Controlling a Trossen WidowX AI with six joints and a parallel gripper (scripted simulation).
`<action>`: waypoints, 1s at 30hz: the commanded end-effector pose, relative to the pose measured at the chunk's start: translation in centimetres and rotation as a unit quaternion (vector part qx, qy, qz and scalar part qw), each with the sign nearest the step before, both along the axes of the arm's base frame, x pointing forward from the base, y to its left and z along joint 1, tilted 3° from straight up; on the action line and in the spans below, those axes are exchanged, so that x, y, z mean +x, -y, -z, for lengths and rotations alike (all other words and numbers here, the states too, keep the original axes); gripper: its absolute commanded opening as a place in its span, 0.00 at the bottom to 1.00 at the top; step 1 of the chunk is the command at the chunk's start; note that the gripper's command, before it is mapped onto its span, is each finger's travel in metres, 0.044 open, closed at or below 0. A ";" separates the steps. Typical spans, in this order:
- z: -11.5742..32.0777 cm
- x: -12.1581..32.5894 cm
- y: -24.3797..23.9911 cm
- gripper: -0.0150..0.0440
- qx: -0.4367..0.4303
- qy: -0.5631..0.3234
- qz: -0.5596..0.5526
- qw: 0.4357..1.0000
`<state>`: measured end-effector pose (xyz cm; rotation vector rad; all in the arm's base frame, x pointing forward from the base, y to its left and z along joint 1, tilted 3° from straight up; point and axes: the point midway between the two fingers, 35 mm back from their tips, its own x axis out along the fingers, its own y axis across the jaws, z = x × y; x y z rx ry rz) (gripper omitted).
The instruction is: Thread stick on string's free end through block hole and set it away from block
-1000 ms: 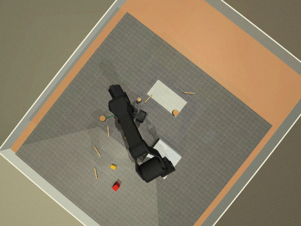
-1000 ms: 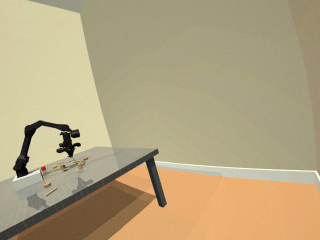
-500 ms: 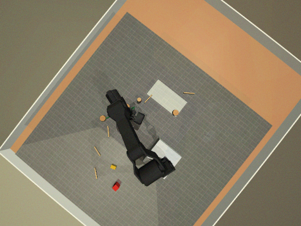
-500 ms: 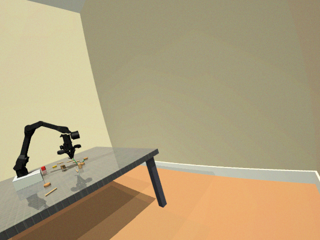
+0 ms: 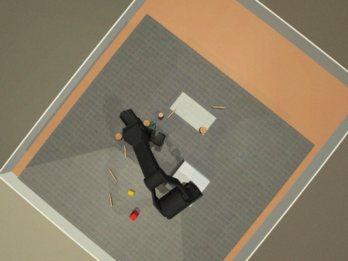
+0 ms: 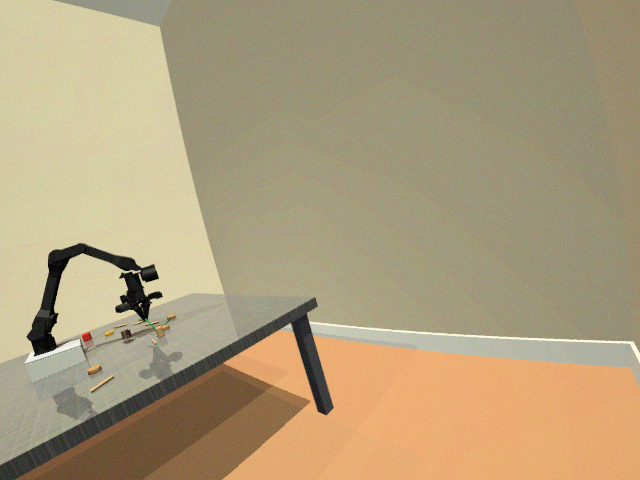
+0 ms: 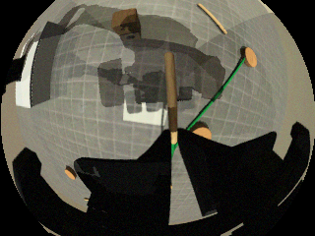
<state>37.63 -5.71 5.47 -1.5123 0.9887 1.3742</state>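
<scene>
My gripper (image 6: 145,318) (image 7: 172,133) is shut on the wooden stick (image 7: 170,88), just above the table. The stick sticks out from the fingertips in the wrist view; the arm hides it in the top view. A green string (image 5: 151,125) (image 7: 217,97) runs from the fingertips to a round wooden button (image 5: 118,136) (image 6: 171,316) (image 7: 250,57). The brown wooden block (image 6: 126,333) (image 7: 126,24) stands on the table, apart from the stick, at the top left in the wrist view. The arm hides it in the top view. Its hole is not clear.
A loose disc (image 5: 146,123) (image 7: 202,133) lies close beside the gripper. A small round piece (image 5: 160,115), a loose stick (image 5: 171,113) and another disc (image 5: 203,130) lie nearby. A yellow piece (image 5: 130,192), a red block (image 5: 134,215) and several more sticks lie farther off.
</scene>
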 end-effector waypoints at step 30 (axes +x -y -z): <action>0.1 1.3 3.0 0.25 -0.008 0.003 0.003 1.000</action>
